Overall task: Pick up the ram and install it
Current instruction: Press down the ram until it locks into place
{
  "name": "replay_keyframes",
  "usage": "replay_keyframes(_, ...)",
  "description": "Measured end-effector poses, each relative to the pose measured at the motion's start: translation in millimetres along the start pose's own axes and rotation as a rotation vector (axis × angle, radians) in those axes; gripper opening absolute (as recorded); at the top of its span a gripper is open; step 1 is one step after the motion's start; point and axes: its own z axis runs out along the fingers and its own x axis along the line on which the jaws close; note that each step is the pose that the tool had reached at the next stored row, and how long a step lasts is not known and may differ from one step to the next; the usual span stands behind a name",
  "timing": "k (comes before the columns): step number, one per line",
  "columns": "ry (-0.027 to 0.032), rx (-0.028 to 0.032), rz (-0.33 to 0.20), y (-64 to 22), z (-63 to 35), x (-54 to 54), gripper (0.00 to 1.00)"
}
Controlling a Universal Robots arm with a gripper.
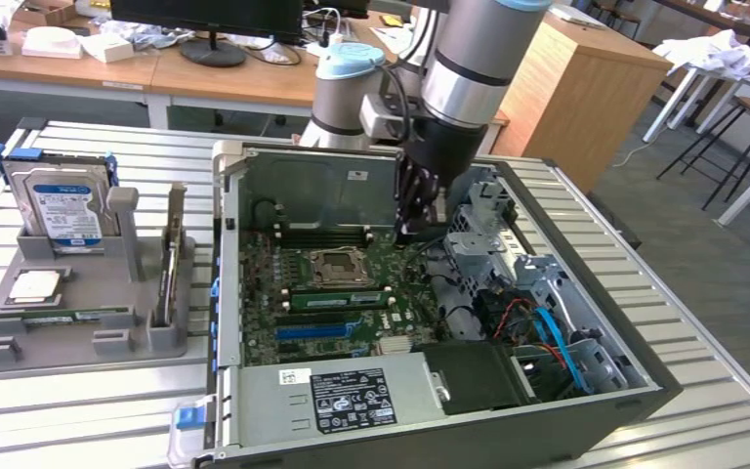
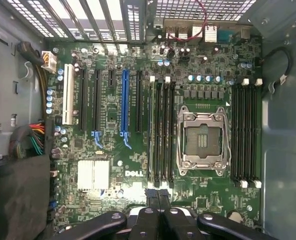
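Ram (image 1: 336, 298) sits in a slot on the motherboard (image 1: 265, 293), inside the open case (image 1: 300, 186). You find it just beside the CPU socket (image 1: 343, 266), on the side toward the blue slot (image 1: 316, 330). It lies along the slot, green with dark chips. I cannot tell if it is pressed fully down.

In the wrist view you see the ram (image 2: 151, 135) from its edge, as a pale narrow strip. It stands between the CPU socket (image 2: 203, 137) and the blue slot (image 2: 124, 100). The black slots next to it look free.

Now look at the end effector (image 1: 417, 233). It hangs down into the case, near the end of the ram on the exterior view's right, and above the board. In the wrist view the end effector (image 2: 160, 197) is clenched: the two black fingers (image 2: 152, 196) are pressed together and you see nothing between them. It holds nothing that shows. It seems apart from the ram, and it does not touch the board.

On the bench (image 1: 89, 410), at the exterior view's left, stands a grey holder (image 1: 75, 347). A second green stick (image 1: 69, 315) lies in it, well apart from the end effector. A hard drive (image 1: 65, 210) stands upright at its back.
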Motion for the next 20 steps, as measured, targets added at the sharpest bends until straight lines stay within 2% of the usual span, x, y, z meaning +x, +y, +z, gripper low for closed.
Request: replay_keyframes(20,-0.0001,0.0001,0.0,-0.5,12.7,0.3,0.1)
